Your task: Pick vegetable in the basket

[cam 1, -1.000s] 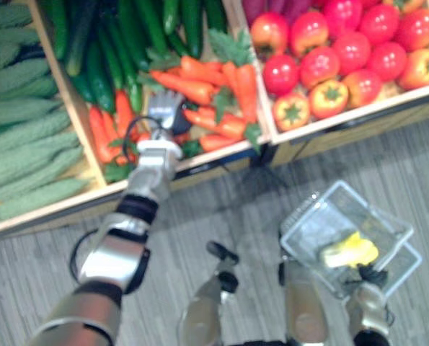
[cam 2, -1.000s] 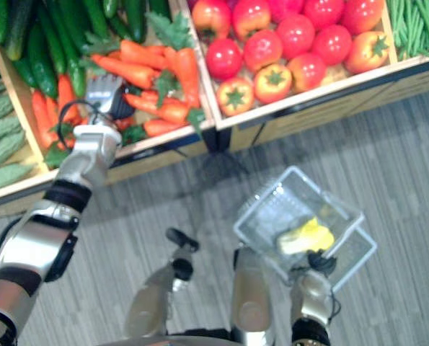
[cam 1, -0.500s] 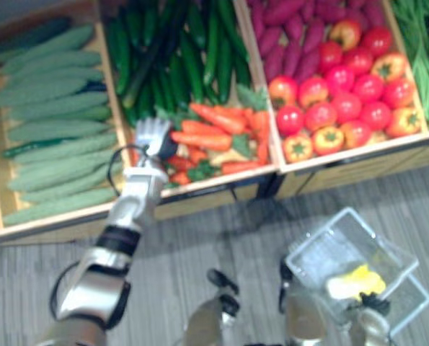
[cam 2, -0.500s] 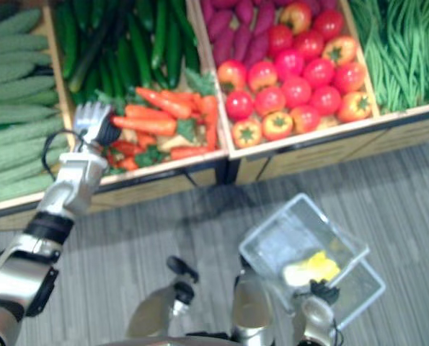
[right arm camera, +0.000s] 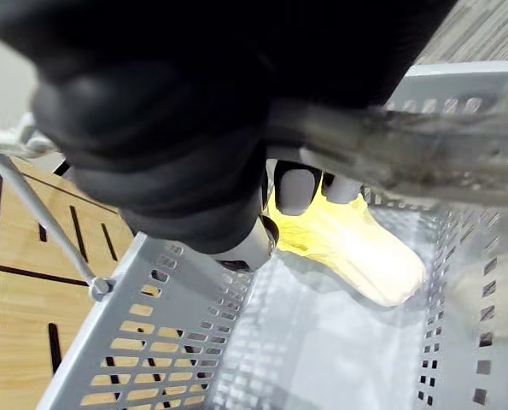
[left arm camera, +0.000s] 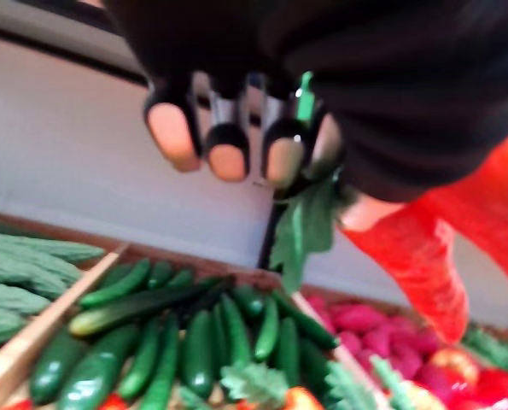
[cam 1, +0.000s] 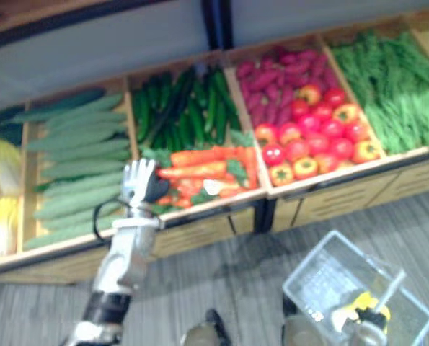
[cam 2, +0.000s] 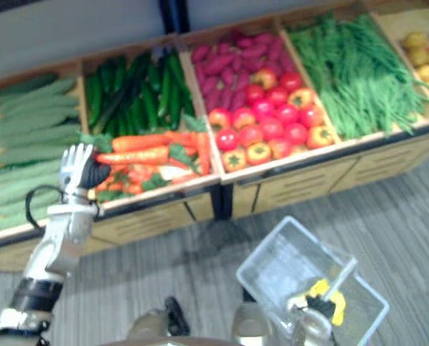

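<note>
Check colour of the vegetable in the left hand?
The carrot is orange-red with green leaves; clearest in left wrist view.

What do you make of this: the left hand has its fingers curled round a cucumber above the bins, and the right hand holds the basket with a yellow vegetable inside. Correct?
Not quite: the left hand holds a carrot, not a cucumber. The left wrist view shows its orange body and green leaves under the curled fingers. The right hand does hold the basket with the yellow vegetable inside.
</note>
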You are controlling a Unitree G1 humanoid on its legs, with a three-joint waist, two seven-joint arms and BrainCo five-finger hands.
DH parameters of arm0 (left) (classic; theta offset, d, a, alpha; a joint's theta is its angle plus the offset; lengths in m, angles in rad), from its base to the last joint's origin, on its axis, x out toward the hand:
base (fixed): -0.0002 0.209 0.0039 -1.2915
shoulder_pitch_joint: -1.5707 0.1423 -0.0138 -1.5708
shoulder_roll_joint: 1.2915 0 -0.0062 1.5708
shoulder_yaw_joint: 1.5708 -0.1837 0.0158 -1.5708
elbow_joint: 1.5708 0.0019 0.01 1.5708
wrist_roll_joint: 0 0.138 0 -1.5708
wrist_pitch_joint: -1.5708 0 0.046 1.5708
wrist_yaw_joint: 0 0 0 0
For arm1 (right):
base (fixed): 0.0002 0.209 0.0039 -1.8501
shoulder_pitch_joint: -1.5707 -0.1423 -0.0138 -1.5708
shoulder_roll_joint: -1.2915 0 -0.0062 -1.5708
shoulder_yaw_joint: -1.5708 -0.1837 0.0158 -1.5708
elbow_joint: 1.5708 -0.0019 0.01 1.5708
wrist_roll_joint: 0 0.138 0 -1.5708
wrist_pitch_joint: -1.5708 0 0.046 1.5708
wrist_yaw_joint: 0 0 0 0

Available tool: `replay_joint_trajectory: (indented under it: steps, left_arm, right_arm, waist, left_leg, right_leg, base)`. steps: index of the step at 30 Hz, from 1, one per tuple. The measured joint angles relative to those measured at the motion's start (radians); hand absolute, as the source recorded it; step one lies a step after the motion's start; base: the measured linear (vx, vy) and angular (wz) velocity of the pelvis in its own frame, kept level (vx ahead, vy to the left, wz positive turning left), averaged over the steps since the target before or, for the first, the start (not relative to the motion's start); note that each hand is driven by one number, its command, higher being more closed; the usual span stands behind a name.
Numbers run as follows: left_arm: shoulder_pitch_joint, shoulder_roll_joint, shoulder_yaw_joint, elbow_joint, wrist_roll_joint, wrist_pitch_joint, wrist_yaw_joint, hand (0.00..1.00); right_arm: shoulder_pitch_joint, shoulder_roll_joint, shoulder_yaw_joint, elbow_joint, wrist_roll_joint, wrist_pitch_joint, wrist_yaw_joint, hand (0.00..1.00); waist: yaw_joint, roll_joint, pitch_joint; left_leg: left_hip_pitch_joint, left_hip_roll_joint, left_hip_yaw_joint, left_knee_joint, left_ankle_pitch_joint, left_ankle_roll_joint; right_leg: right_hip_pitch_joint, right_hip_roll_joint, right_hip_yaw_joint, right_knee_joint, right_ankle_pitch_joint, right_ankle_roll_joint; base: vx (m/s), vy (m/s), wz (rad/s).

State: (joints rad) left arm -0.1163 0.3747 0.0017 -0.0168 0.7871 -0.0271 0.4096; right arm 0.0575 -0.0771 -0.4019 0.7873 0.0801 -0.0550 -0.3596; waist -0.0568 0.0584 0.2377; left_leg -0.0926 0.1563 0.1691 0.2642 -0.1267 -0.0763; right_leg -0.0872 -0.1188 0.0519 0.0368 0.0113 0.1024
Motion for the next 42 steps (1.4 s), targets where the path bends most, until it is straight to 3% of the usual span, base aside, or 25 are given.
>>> replay_joint_trajectory:
  steps: [1,2,6,9,12,13,14,15,16,17,18,19,20,21,23,26,27,28,29,31,34,35,36,40,42]
  left_arm:
    - [0.021,-0.042,-0.001,-0.012,-0.001,-0.007,0.014,1.00]
    - [0.023,-0.064,-0.003,-0.012,-0.002,-0.008,0.019,1.00]
    - [0.034,-0.099,-0.094,-0.012,-0.039,-0.031,0.013,1.00]
    - [0.030,-0.101,-0.132,-0.012,-0.040,-0.045,0.004,1.00]
    - [0.013,-0.114,-0.134,-0.008,-0.040,-0.051,-0.011,1.00]
    - [-0.003,-0.131,-0.123,-0.007,-0.040,-0.052,-0.022,1.00]
    - [0.005,-0.151,-0.116,-0.008,-0.040,-0.052,-0.025,1.00]
    - [0.016,-0.154,-0.113,-0.012,-0.040,-0.053,-0.027,1.00]
    - [0.055,-0.155,-0.089,-0.024,-0.040,-0.054,-0.027,1.00]
    - [0.068,-0.154,-0.072,-0.024,-0.041,-0.059,-0.030,1.00]
    - [0.072,-0.159,-0.072,-0.026,-0.040,-0.065,-0.033,1.00]
    - [0.083,-0.177,-0.076,-0.027,-0.041,-0.072,-0.038,1.00]
    - [0.100,-0.200,-0.087,-0.027,-0.041,-0.080,-0.045,1.00]
    - [0.112,-0.215,-0.096,-0.027,-0.041,-0.083,-0.046,1.00]
    - [0.157,-0.261,-0.153,0.006,-0.041,-0.084,-0.063,1.00]
    - [0.162,-0.274,-0.207,0.042,-0.052,-0.097,-0.066,1.00]
    - [0.163,-0.276,-0.219,0.048,-0.069,-0.100,-0.066,1.00]
    - [0.166,-0.278,-0.230,0.053,-0.077,-0.104,-0.066,1.00]
    - [0.169,-0.280,-0.229,0.053,-0.078,-0.106,-0.066,1.00]
    - [0.198,-0.287,-0.230,0.056,-0.080,-0.109,-0.065,1.00]
    - [0.225,-0.286,-0.245,0.071,-0.079,-0.109,-0.063,1.00]
    - [0.227,-0.286,-0.251,0.075,-0.079,-0.108,-0.062,1.00]
    - [0.223,-0.286,-0.271,0.096,-0.079,-0.108,-0.061,1.00]
    - [0.183,-0.284,-0.304,0.191,-0.078,-0.092,-0.064,1.00]
    - [0.165,-0.283,-0.327,0.221,-0.073,-0.086,-0.068,1.00]
  right_arm:
    - [0.006,-0.016,0.016,-0.018,-0.006,0.004,0.006,1.00]
    - [0.009,-0.016,0.019,-0.032,-0.015,0.009,0.011,1.00]
    - [0.093,0.058,0.038,-0.220,-0.044,0.031,0.039,1.00]
    - [0.116,0.061,0.065,-0.288,-0.045,0.035,0.041,1.00]
    - [0.092,0.066,0.110,-0.364,-0.082,0.042,0.041,1.00]
    - [0.086,0.065,0.127,-0.408,-0.084,0.042,0.040,1.00]
    - [0.086,0.064,0.143,-0.429,-0.098,0.042,0.040,1.00]
    - [0.091,0.064,0.158,-0.435,-0.114,0.043,0.040,1.00]
    - [0.075,0.052,0.218,-0.436,-0.123,0.044,0.041,1.00]
    - [0.043,0.042,0.260,-0.455,-0.139,0.041,0.041,1.00]
    - [0.023,0.047,0.264,-0.463,-0.155,0.041,0.041,1.00]
    - [-0.010,0.038,0.290,-0.462,-0.163,0.041,0.042,1.00]
    - [-0.030,0.033,0.308,-0.462,-0.163,0.041,0.043,1.00]
    - [-0.038,0.034,0.315,-0.462,-0.163,0.041,0.043,1.00]
    - [-0.054,0.025,0.382,-0.461,-0.161,0.042,0.049,1.00]
    - [-0.050,0.025,0.473,-0.461,-0.160,0.051,0.071,1.00]
    - [-0.048,0.023,0.501,-0.461,-0.160,0.051,0.080,1.00]
    - [-0.052,0.017,0.541,-0.468,-0.160,0.051,0.086,1.00]
    - [-0.059,0.017,0.558,-0.473,-0.159,0.051,0.087,1.00]
    - [-0.079,0.017,0.615,-0.502,-0.157,0.051,0.091,1.00]
    - [-0.094,0.018,0.648,-0.503,-0.156,0.051,0.119,1.00]
    - [-0.094,0.017,0.649,-0.503,-0.156,0.051,0.125,1.00]
    - [-0.093,0.017,0.654,-0.509,-0.156,0.050,0.132,1.00]
    - [-0.059,0.014,0.675,-0.603,-0.143,0.050,0.156,1.00]
    - [-0.041,0.014,0.675,-0.647,-0.140,0.050,0.168,1.00]
  waist:
    - [0.006,0.036,-0.024]
    - [0.003,0.040,-0.027]
    - [-0.028,-0.038,-0.051]
    - [-0.048,-0.054,-0.053]
    - [-0.044,-0.040,-0.050]
    - [-0.042,-0.033,-0.044]
    - [-0.046,-0.033,-0.042]
    - [-0.043,-0.040,-0.040]
    - [-0.016,-0.045,-0.036]
    - [0.008,0.001,-0.057]
    - [0.022,0.004,-0.051]
    - [0.021,0.003,-0.056]
    - [0.025,0.006,-0.056]
    - [0.027,0.004,-0.057]
    - [0.027,0.031,-0.061]
    - [0.030,0.020,-0.060]
    - [0.032,0.016,-0.059]
    - [0.035,0.016,-0.060]
    - [0.041,0.015,-0.059]
    - [0.068,0.014,-0.059]
    - [0.066,0.009,-0.055]
    - [0.065,0.010,-0.056]
    - [0.065,0.012,-0.061]
    - [0.059,-0.026,-0.074]
    - [0.055,-0.026,-0.073]
  left_leg:
    - [0.025,-0.002,-0.108,-0.020,-0.051,-0.037]
    - [0.044,-0.004,-0.127,-0.037,-0.072,-0.046]
    - [0.104,-0.049,0.021,-0.104,-0.075,-0.035]
    - [0.117,-0.057,0.085,-0.095,-0.080,-0.028]
    - [0.113,-0.023,0.209,-0.103,-0.063,-0.002]
    - [0.134,-0.025,0.267,-0.122,-0.062,0.003]
    - [0.168,-0.037,0.314,-0.110,-0.066,0.006]
    - [0.191,-0.047,0.334,-0.094,-0.076,0.005]
    - [0.197,-0.032,0.376,-0.055,-0.093,0.023]
    - [0.179,0.000,0.395,-0.110,-0.098,0.056]
    - [0.191,0.014,0.444,-0.111,-0.098,0.020]
    - [0.188,0.014,0.505,-0.104,-0.100,0.023]
    - [0.189,0.013,0.531,-0.104,-0.099,0.022]
    - [0.194,0.011,0.549,-0.105,-0.096,0.016]
    - [0.206,0.049,0.605,-0.105,-0.070,-0.010]
    - [0.232,0.123,0.616,-0.022,-0.070,-0.013]
    - [0.223,0.147,0.604,0.045,-0.077,-0.008]
    - [0.178,0.167,0.510,0.146,-0.105,0.018]
    - [0.153,0.160,0.440,0.182,-0.121,0.023]
    - [0.076,0.055,0.138,0.173,-0.174,0.005]
    - [0.040,-0.050,-0.114,0.088,-0.177,0.000]
    - [0.038,-0.050,-0.113,0.068,-0.164,0.008]
    - [0.039,-0.037,-0.081,0.020,-0.094,0.007]
    - [0.068,-0.073,-0.014,-0.099,-0.040,0.032]
    - [0.085,-0.089,0.008,-0.133,-0.025,0.038]
  right_leg:
    - [-0.016,0.035,0.045,-0.001,0.010,0.010]
    - [-0.019,0.040,0.059,-0.004,0.015,0.017]
    - [-0.053,0.007,0.190,-0.024,0.062,0.050]
    - [-0.089,0.010,0.215,-0.018,0.099,0.037]
    - [-0.133,0.032,-0.052,-0.072,0.246,-0.131]
    - [-0.167,0.002,-0.253,0.033,0.103,-0.211]
    - [-0.190,-0.079,-0.439,0.163,0.042,-0.262]
    - [-0.184,-0.092,-0.492,0.186,0.068,-0.258]
    - [-0.181,-0.060,-0.520,0.162,0.165,-0.274]
    - [-0.172,0.016,-0.514,0.030,0.295,-0.201]
    - [-0.180,0.004,-0.578,0.104,0.193,-0.246]
    - [-0.200,-0.068,-0.669,0.338,-0.028,-0.239]
    - [-0.186,-0.112,-0.673,0.432,-0.140,-0.158]
    - [-0.168,-0.114,-0.662,0.416,-0.166,-0.134]
    - [-0.113,-0.001,-0.622,0.231,-0.112,-0.164]
    - [-0.040,0.088,-0.568,0.125,-0.078,-0.185]
    - [-0.023,0.107,-0.542,0.099,-0.069,-0.188]
    - [-0.012,0.131,-0.496,0.062,-0.055,-0.185]
    - [-0.012,0.141,-0.469,0.046,-0.050,-0.182]
    - [-0.009,0.170,-0.354,-0.012,-0.012,-0.162]
    - [0.025,0.176,-0.296,-0.033,0.004,-0.146]
    - [0.029,0.181,-0.286,-0.033,0.006,-0.149]
    - [0.032,0.198,-0.253,-0.034,0.010,-0.151]
    - [0.014,0.169,-0.204,-0.072,0.054,-0.139]
    - [0.017,0.159,-0.181,-0.095,0.084,-0.144]
  base:
    - [-0.05,0.149,-1.15]
    - [-0.02,0.146,-1.05]
    - [-0.06,0.122,-0.85]
    - [0.00,0.060,-0.83]
    - [-0.02,0.023,-1.19]
    - [-0.07,0.015,-1.18]
    - [-0.04,0.059,-1.13]
    - [-0.10,0.052,-1.67]
    - [-0.23,-0.026,-2.16]
    - [-0.27,-0.052,-2.32]
    - [-0.27,-0.073,-1.93]
    - [-0.16,-0.076,-1.41]
    - [-0.11,-0.105,-1.15]
    - [-0.02,-0.135,-1.05]
    - [0.06,-0.173,-0.88]
    - [0.06,-0.120,-0.68]
    - [0.01,-0.049,-0.74]
    - [0.00,-0.039,-0.84]
    - [-0.02,-0.029,-1.24]
    - [-0.02,-0.002,-1.49]
    - [-0.01,0.051,-0.98]
    - [-0.04,0.126,-0.75]
    - [-0.02,0.129,-0.58]
    - [0.06,0.167,-0.39]
    - [0.08,0.220,-0.33]
